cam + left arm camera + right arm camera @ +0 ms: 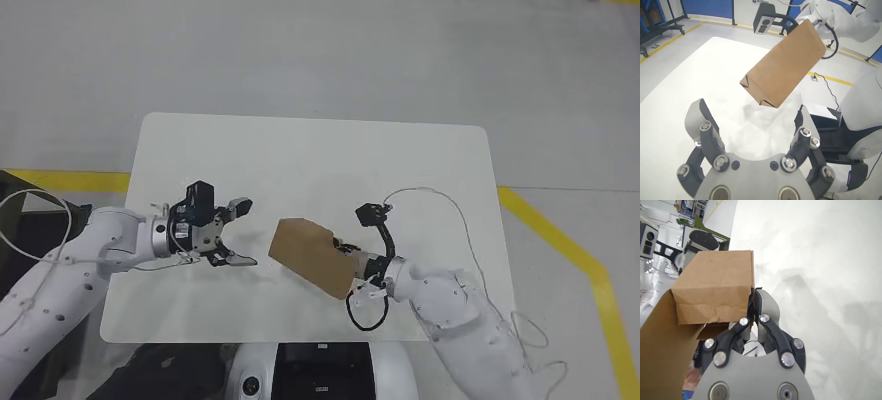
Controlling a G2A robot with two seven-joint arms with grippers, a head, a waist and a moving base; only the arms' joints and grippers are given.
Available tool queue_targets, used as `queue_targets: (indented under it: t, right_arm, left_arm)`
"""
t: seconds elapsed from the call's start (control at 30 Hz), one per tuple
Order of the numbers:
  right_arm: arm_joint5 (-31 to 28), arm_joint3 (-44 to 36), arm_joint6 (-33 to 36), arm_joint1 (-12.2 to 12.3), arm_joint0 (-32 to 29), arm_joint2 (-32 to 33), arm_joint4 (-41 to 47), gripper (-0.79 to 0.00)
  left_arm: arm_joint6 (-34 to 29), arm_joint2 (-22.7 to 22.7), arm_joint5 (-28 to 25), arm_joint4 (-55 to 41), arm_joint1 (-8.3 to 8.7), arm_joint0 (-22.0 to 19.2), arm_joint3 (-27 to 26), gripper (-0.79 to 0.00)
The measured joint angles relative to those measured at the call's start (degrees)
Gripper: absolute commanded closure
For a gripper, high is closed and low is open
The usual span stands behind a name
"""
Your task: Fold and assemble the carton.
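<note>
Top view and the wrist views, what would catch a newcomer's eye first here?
The brown cardboard carton stands out first, held tilted above the middle of the white rounded table, one end folded shut. The right gripper is clamped on a wall at its other, open end, where a loose flap sticks out. The left gripper faces the carton's shut end with fingers spread wide, apart from it.

White table (pixel 300 150), yellow floor tape (pixel 80 181)
</note>
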Motion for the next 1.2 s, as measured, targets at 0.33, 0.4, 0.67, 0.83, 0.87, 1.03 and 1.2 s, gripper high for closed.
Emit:
queue_targets:
  t: [0.33,0.4,0.67,0.83,0.87,1.03,1.2]
  right_arm:
    - [5.67,2.01,5.32,-0.39,3.14,-0.13,14.91,0.0]
    - [5.94,2.13,5.5,-0.41,3.16,-0.11,16.55,0.0]
    - [5.89,2.13,5.51,-0.41,3.15,-0.12,16.45,0.0]
    - [6.09,2.3,3.92,-0.44,2.66,-0.73,17.23,0.0]
    - [6.26,2.31,3.78,-0.45,2.79,-0.81,17.77,0.0]
    - [8.91,2.89,3.28,-0.56,3.47,-0.01,23.74,0.0]
    - [15.95,2.84,2.87,-0.69,3.56,0.59,30.64,0.0]
  left_arm:
    - [6.86,1.25,0.0,4.55,1.76,0.43,0.12,-0.785]
    - [8.17,1.71,0.0,4.34,1.92,-0.12,0.21,-0.785]
    - [8.91,1.95,0.0,4.12,1.95,-0.36,0.21,-0.785]
    - [8.66,1.93,0.65,3.76,1.84,-0.24,0.25,-0.785]
    - [8.46,1.84,1.41,3.29,1.73,-0.16,0.31,-0.785]
    - [8.8,-0.14,2.01,1.64,1.55,0.54,0.88,-0.785]
    - [7.83,-2.29,0.26,1.63,1.74,1.92,1.31,-0.785]
